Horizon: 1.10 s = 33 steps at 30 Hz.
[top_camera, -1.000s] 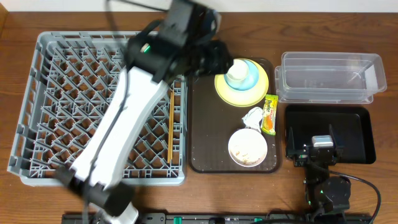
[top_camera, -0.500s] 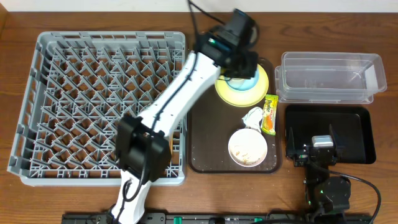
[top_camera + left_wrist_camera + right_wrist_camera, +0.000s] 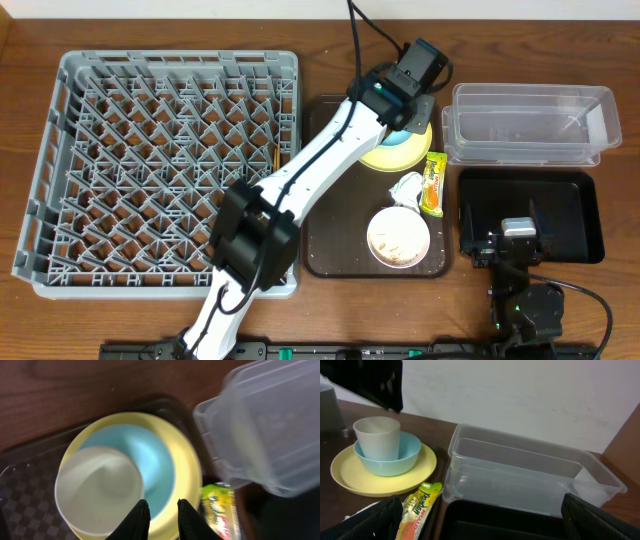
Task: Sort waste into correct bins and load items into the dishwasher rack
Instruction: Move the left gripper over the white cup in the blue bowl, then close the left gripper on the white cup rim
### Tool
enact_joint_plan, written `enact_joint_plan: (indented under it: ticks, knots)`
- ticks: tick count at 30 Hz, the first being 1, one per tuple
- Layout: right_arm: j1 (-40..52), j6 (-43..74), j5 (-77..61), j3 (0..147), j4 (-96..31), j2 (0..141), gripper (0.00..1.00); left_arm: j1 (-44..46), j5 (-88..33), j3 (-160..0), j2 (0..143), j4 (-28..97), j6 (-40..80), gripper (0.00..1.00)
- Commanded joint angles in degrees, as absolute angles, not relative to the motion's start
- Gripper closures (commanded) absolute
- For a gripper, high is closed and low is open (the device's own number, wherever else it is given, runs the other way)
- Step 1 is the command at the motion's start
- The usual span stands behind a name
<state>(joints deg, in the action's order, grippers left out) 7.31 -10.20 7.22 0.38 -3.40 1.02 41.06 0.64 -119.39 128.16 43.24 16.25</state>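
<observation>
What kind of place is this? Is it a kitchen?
Probably a robot practice spot for clearing dishes, not a real kitchen. You see a rack, a tray holding a plate, and a robot arm.

The worktop (image 3: 150, 25) is dark wood with visible grain and a soft sheen. The rack (image 3: 60, 150) is matt grey plastic, the tub (image 3: 530, 90) clear glossy plastic, and the black tray (image 3: 590, 215) smooth plastic. The plate (image 3: 187, 475), bowl (image 3: 150, 460) and cup (image 3: 100, 485) look smooth, and the cup is matt. The wrapper (image 3: 434, 183) is glossy film, and the napkin (image 3: 408, 187) is crumpled paper.
</observation>
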Motion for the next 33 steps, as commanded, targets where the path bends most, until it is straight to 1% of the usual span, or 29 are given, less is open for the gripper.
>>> enact_joint_plan:
  ticks: [1,9,11,15,17,18,19,20,21,30,33]
  knots:
    - [7.05,-10.79,7.03,0.32,-3.64,0.86,0.01,40.69,3.07,-120.11,130.34,43.18,15.25,0.78]
    - [7.05,-10.79,7.03,0.32,-3.62,0.86,0.01,40.69,3.07,-119.90,133.12,43.11,15.25,0.78]
    - [7.05,-10.79,7.03,0.32,-3.62,0.86,0.01,40.69,3.09,-119.85,133.21,43.11,15.25,0.81]
    - [7.05,-10.79,7.03,0.32,-3.62,0.86,0.01,40.64,3.79,-119.85,133.21,42.68,15.25,0.81]
    - [7.05,-10.79,7.03,0.32,-3.62,0.89,0.01,40.62,4.16,-119.85,133.21,42.74,15.27,0.89]
    - [7.05,-10.79,7.03,0.32,-3.62,0.86,0.01,40.62,4.16,-119.85,133.21,42.78,15.27,0.90]
    - [7.05,-10.79,7.03,0.32,-3.62,0.86,0.01,40.62,4.14,-119.85,133.21,42.76,15.27,0.90]
    - [7.05,-10.79,7.03,0.32,-3.62,0.86,0.01,40.62,4.16,-119.85,133.21,42.74,15.27,0.83]
    - [7.05,-10.79,7.03,0.32,-3.62,0.89,0.01,40.62,4.16,-119.85,133.21,42.72,15.29,0.73]
    - [7.05,-10.79,7.03,0.32,-3.62,0.86,0.01,40.64,4.14,-119.77,133.21,42.78,17.69,0.73]
    - [7.05,-10.79,7.03,0.32,-3.62,0.86,0.01,40.64,4.14,-119.22,133.21,42.72,17.72,0.81]
